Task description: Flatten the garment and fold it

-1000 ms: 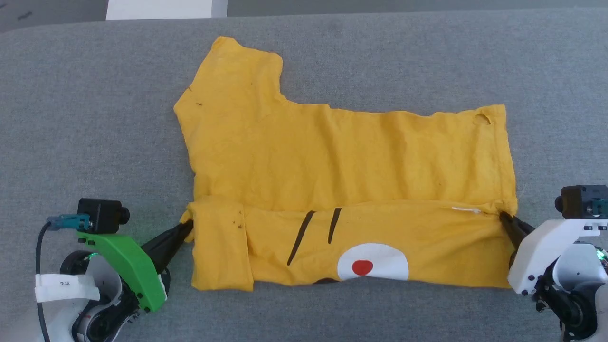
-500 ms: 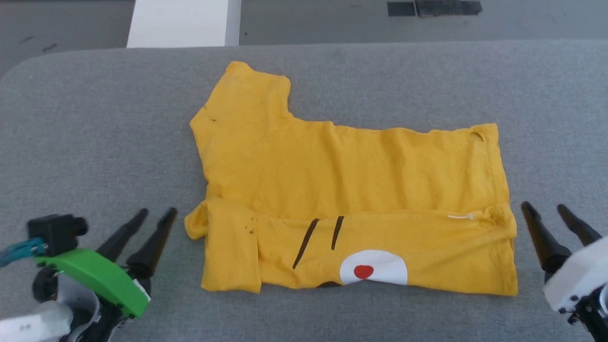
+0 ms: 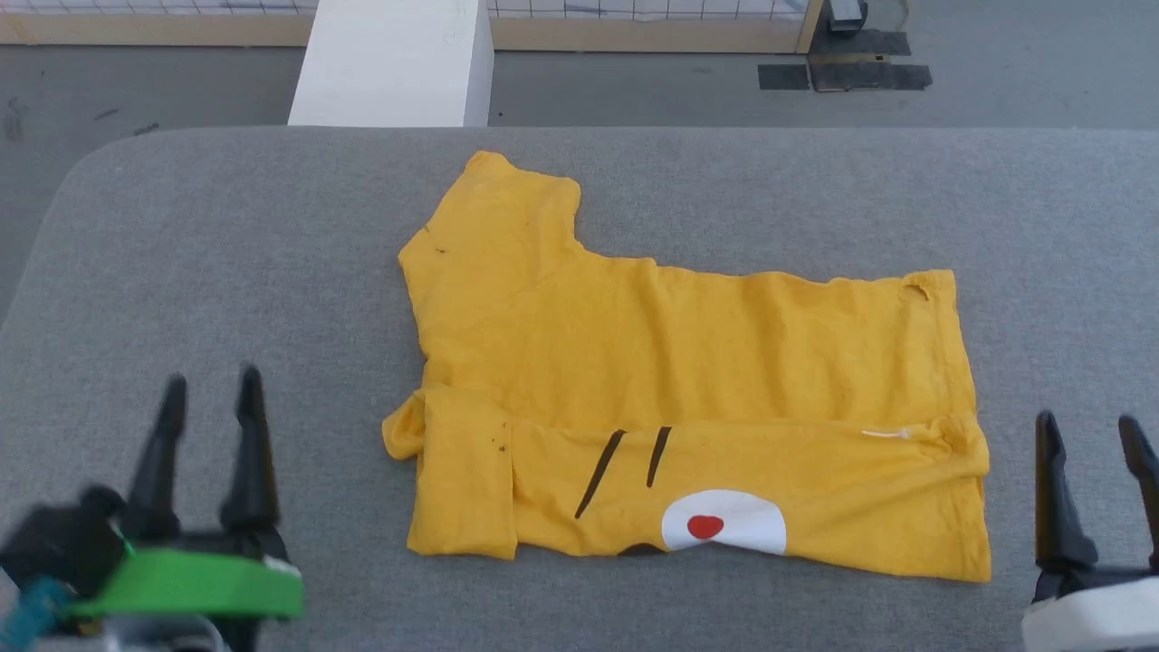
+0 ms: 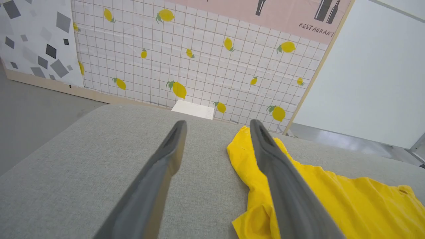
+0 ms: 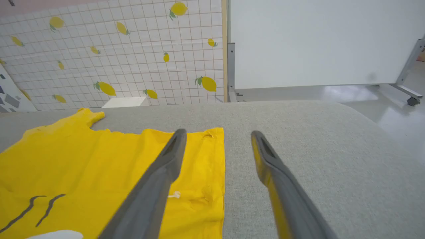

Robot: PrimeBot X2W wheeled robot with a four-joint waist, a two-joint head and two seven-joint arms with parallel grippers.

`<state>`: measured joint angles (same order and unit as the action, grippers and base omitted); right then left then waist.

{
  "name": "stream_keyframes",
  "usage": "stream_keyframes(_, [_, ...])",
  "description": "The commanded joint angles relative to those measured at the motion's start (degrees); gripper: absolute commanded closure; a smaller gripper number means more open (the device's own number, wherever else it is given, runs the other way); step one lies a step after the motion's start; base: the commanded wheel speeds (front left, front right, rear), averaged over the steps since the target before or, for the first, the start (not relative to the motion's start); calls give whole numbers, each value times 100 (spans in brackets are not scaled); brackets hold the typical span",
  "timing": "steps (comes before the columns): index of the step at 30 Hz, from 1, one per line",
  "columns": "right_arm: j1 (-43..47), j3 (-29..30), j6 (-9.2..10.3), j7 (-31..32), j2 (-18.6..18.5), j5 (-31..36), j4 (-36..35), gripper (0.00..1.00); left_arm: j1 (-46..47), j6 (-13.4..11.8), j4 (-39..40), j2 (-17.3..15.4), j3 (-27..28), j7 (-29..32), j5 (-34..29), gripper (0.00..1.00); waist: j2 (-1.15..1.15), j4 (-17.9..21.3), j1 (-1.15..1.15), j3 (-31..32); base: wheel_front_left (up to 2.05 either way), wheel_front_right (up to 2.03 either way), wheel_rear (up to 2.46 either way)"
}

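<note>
**A:** What are our pincers doing?

**B:** Our left pincer (image 3: 211,376) is wide open and holds nothing. Its two long dark fingers (image 3: 246,453) are thin and pointy, and they stand over bare worktop (image 3: 226,254). Our right pincer (image 3: 1087,419) is wide open too. It has nothing in it and touches nothing.

**A:** Where is the T-shirt?

**B:** The T-shirt (image 3: 688,362) lies flat between our two pincers. It is to the right of the left one and to the left of the right one. We see a strip of grey on each side, and the strip by the right pincer is thinner.

**A:** What does it look like?

**B:** It is soft yellow cloth with small wrinkles. The edge nearest our pincers is folded over in a long band. On that band we count two dark stripes (image 3: 599,474), one white oval (image 3: 742,530) and one red dot (image 3: 705,526). One sleeve (image 3: 507,199) sticks out on the far side, closer to the left pincer. One small hole (image 3: 916,292) sits in the far corner, ahead of the right pincer.

**A:** And the worktop?

**B:** It is grey and a bit fuzzy, like felt, with a round corner past our left pincer. One white block (image 3: 394,63) stands behind it.
</note>
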<state>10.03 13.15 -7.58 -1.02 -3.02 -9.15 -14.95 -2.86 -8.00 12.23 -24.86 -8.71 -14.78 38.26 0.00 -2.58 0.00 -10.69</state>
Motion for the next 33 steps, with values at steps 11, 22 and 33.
stream_keyframes(11, [223, -72, 9, -1013, 13, 293, 1002, 0, -927, 852, -293, 1282, 740, -21, -1580, 0, 0, -53, 0, 100, 0, 0, 0])
stream_keyframes(22, [84, -28, 9, -1016, 13, 391, 1115, 0, -472, 1437, -153, 831, 18, 1649, -1024, 0, 0, -227, 0, -29, 0, 0, 0])
stream_keyframes(33, [-29, -191, 9, -947, 13, 413, 1291, 0, 418, 1516, -624, 460, -805, 3879, -125, 0, 0, -178, 0, -170, 0, 0, 0])
